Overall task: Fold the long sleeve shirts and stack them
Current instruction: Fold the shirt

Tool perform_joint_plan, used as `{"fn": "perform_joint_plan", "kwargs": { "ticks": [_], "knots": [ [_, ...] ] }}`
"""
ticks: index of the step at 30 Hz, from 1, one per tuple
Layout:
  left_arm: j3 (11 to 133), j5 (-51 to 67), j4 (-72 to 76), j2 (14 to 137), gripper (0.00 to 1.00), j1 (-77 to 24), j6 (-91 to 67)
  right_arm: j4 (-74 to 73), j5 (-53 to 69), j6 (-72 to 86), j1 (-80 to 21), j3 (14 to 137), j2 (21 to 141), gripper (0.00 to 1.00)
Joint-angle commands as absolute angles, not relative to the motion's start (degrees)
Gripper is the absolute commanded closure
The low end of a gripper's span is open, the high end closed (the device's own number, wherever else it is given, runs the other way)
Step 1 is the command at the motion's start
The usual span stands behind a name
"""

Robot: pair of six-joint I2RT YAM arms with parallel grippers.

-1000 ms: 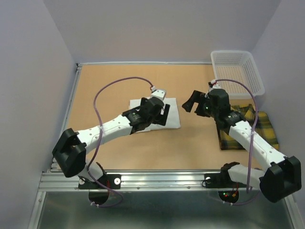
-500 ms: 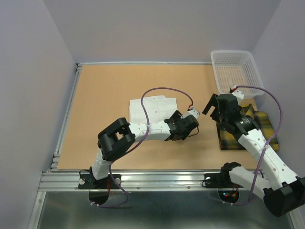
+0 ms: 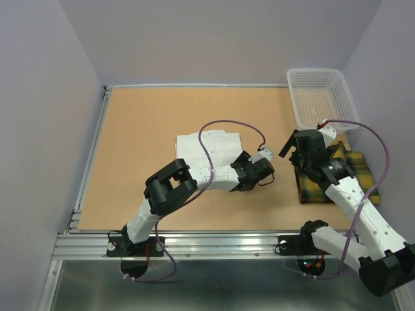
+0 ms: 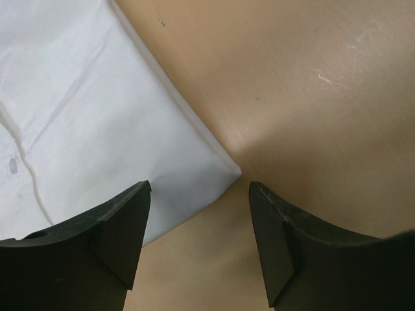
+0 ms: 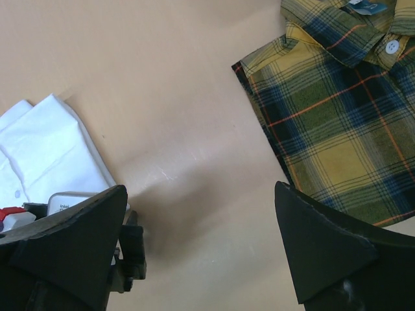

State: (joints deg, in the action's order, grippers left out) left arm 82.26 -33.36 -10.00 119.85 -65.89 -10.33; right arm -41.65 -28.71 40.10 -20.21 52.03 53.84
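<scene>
The plain white shirt (image 3: 204, 148) lies folded at mid-table, and its near right corner (image 4: 230, 170) shows in the left wrist view. My left gripper (image 3: 245, 173) hovers low at that corner, open. The corner lies just ahead of the gap between its fingers (image 4: 123, 227), which hold nothing. The yellow-and-dark plaid shirt (image 3: 353, 173) lies folded at the right, collar up (image 5: 337, 123). My right gripper (image 3: 290, 146) hangs wide open over bare table between the two shirts, left of the plaid one, with nothing in it (image 5: 201, 240).
A white mesh basket (image 3: 322, 97) stands at the back right corner, just behind the plaid shirt. The purple cables loop above both arms. The table's metal rail runs along the near edge (image 3: 214, 243).
My left arm has swung from above the white shirt to its near right corner, its jaws narrowing a little. The right gripper has drawn back right, toward the plaid shirt.
</scene>
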Motion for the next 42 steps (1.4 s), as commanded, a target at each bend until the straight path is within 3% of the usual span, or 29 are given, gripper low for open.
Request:
{"fn": "perform_joint_plan", "kwargs": {
  "ticks": [1,5,6,9,12,14,25,34,42],
  "knots": [
    [84.11,-37.00,-8.70,121.73,0.30,-64.95,-11.33,-41.75,-29.71,41.83,-19.78,53.88,53.00,0.00],
    [83.06,-37.09,-7.91,122.34,0.49,-63.29,-11.69,-41.75,-28.83,42.28,-19.78,53.53,53.79,0.00],
    [82.97,-36.65,-7.74,122.34,0.49,-62.85,-11.69,-41.75,-28.74,42.28,-19.78,53.44,53.96,0.00],
    [82.00,-35.07,-7.03,122.26,0.65,-61.53,-11.95,-41.57,-28.56,42.28,-19.78,53.35,54.14,0.00],
    [80.95,-33.93,-5.81,121.21,0.90,-61.35,-12.04,-41.05,-27.60,41.93,-19.78,53.26,54.93,0.00],
    [79.64,-33.23,-5.28,119.54,0.99,-61.26,-12.04,-39.91,-25.07,41.57,-19.69,53.44,56.59,0.00],
    [67.33,-29.98,-3.60,103.54,1.00,-61.08,-17.22,-30.68,-4.59,45.35,-16.08,55.90,69.68,0.00],
    [60.21,-26.37,-2.11,96.24,1.00,-61.08,-20.13,-8.75,17.82,52.90,-16.08,50.02,83.92,0.00],
    [59.06,-24.44,-2.37,92.99,1.00,-61.00,-21.88,4.91,23.73,56.95,-21.70,48.60,96.93,0.00]
  ]
}}
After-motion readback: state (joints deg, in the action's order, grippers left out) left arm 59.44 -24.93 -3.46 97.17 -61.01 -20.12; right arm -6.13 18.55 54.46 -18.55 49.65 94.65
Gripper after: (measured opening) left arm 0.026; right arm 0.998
